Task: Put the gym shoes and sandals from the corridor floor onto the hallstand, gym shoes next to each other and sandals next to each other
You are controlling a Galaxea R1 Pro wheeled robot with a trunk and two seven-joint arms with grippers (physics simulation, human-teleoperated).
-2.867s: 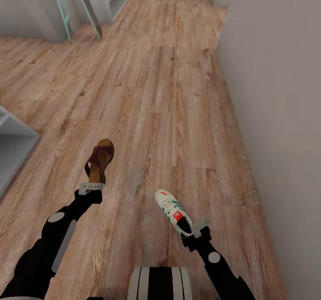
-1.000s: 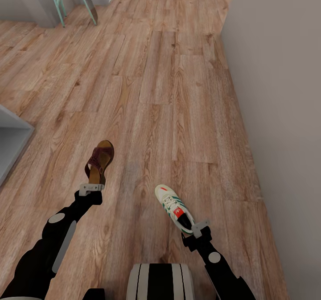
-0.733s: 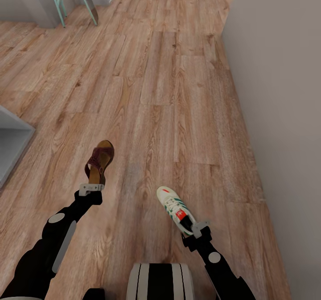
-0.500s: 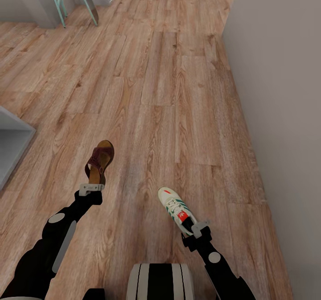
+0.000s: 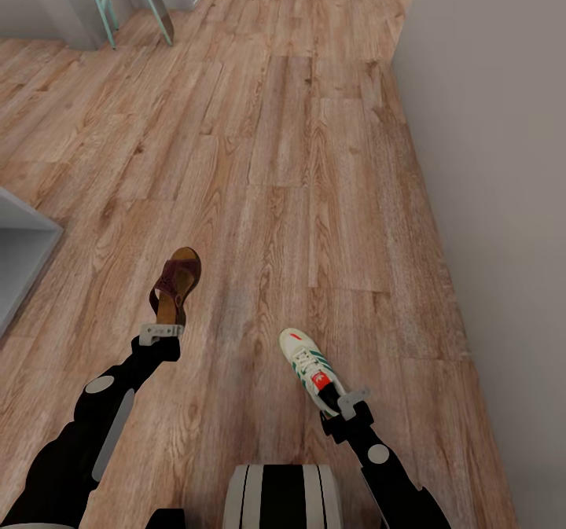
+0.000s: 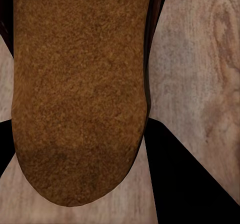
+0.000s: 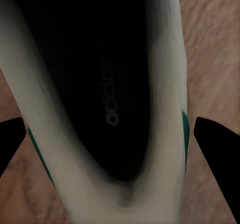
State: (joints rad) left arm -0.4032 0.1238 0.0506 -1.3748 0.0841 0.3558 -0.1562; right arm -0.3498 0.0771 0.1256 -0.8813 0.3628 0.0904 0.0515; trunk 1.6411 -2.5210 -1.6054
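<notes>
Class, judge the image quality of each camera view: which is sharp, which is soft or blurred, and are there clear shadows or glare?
Head view: evenly lit, no glare, floor grain sharp. Left wrist view: sandal insole close-up, grainy, edges fairly crisp. Right wrist view: gym shoe very close, rim soft and blurred, interior dark.

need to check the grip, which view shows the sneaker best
The head view: it shows the whole gym shoe held at its heel by the right gripper above the floor. The right wrist view shows a close-up of its dark insole and white collar.
</notes>
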